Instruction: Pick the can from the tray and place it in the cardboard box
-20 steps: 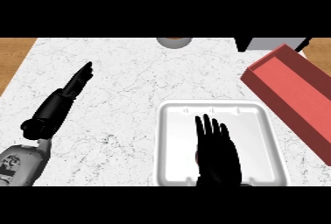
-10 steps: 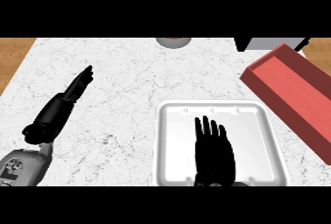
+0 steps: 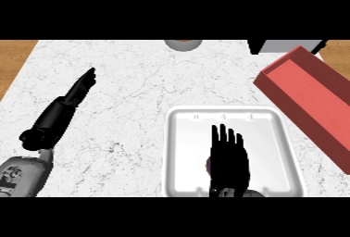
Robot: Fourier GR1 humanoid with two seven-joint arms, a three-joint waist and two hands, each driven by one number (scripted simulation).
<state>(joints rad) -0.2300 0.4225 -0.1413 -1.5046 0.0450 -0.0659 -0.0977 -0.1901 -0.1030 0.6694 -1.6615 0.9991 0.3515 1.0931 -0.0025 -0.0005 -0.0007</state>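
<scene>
The right hand (image 3: pixel 229 157) is lying flat over the white tray (image 3: pixel 179 139), fingers straight and close together, pointing away from the robot. The can (image 3: pixel 207 165) is sitting under the palm, showing only as a dark sliver at its left edge. The left hand (image 3: pixel 68 99) is held above the counter (image 3: pixel 137 83), fingers straight. The red box (image 3: pixel 308 92) is standing right of the tray.

Right hand (image 3: pixel 229 157) over tray (image 3: pixel 186 148), box (image 3: pixel 308 99) further right
</scene>
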